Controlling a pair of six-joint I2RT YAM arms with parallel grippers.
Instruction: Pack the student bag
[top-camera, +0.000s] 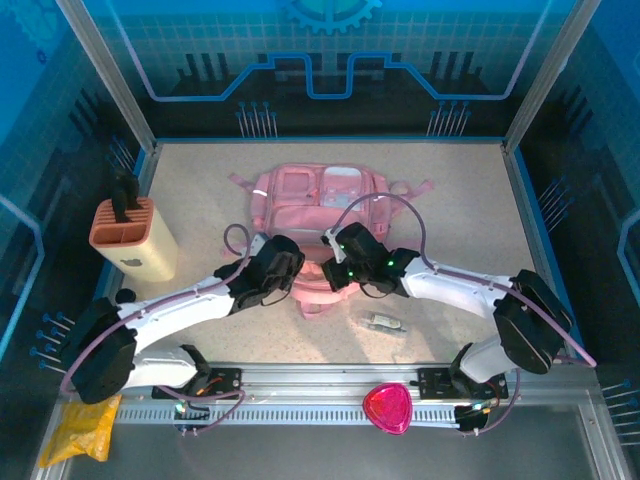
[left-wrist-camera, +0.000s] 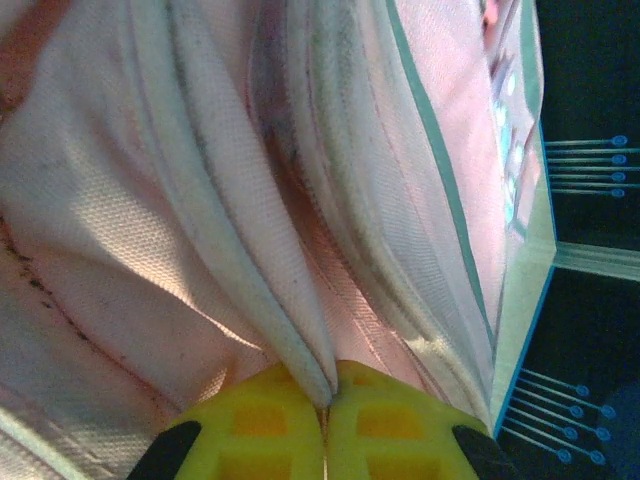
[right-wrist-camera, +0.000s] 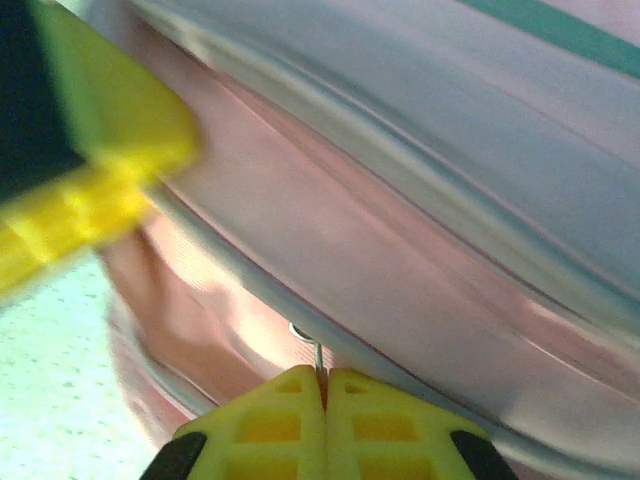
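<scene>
Jaws are squeezed shut on both sides. The left gripper (left-wrist-camera: 325, 412) is pinching a fold (left-wrist-camera: 300, 345) of the pink backpack (top-camera: 320, 195), which is lying in the middle of the table (top-camera: 190, 190). The right gripper (right-wrist-camera: 322, 385) is pinching what looks like its tiny zip pull (right-wrist-camera: 304, 336). Left is moving quickly while right is moving more slowly.

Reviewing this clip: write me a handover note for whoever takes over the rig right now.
Left gripper: shut, pinching a fold of the student bag at its near edge.
Right gripper: shut on the bag too, apparently on a small metal zip pull.
The bag lies in the middle of the table. Outside it: small clear item on the table, red-pink piece on the front rail, yellow pouch at the near left corner.
Done: both grips set.
Left: open the bag and load items. I cannot tell what is inside.
</scene>
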